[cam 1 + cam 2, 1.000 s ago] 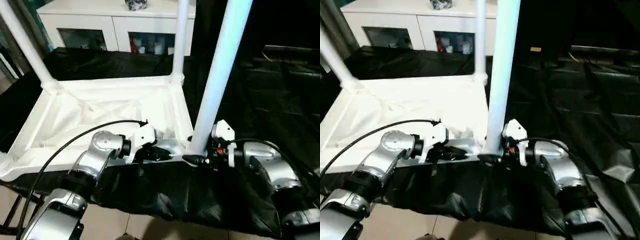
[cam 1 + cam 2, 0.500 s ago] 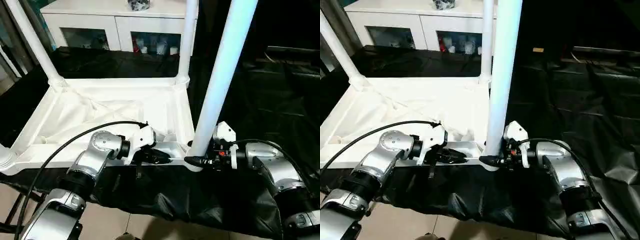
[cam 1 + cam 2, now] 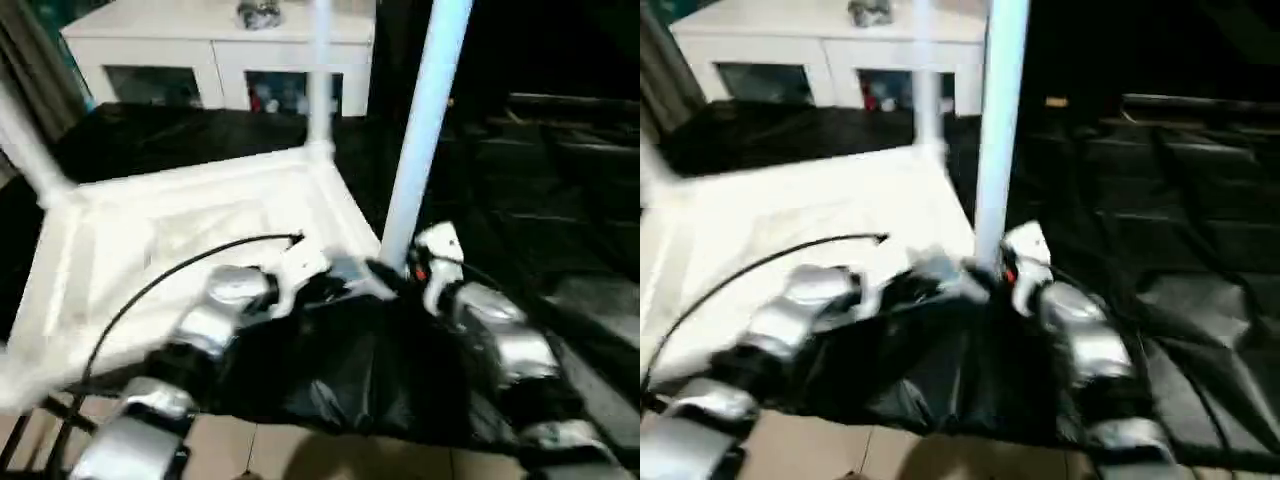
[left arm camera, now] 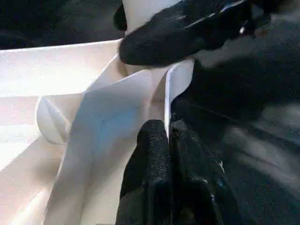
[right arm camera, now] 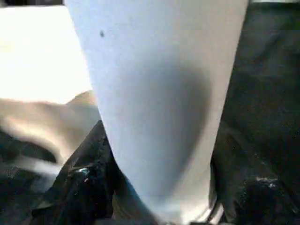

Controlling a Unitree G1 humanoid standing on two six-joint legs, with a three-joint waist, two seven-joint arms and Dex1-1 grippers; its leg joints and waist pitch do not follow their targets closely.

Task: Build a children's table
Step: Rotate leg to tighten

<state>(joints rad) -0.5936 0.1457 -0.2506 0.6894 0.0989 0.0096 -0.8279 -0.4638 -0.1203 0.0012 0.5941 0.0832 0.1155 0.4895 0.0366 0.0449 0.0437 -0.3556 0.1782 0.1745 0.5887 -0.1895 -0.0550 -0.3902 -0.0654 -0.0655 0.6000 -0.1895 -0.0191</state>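
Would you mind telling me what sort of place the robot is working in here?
Probably an indoor room set up for robot tests: a white cabinet with glass doors at the back, a black-draped table as workbench, and a tiled floor below.

Top [image 3: 190, 215]: smooth white plastic, slight sheen. Leg [image 3: 420, 130]: smooth white plastic tube. Drape [image 3: 560, 200]: glossy, creased black sheeting. Forearms [image 3: 495, 335]: brushed silver metal. Fingers [image 4: 154, 164]: matt black, rubber-like.

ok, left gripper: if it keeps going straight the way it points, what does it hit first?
Probably the other gripper's black finger, wrapped round the base of the near leg. The left gripper is shut on the tabletop's rim, pointing along it toward that corner. Depth is a guess.
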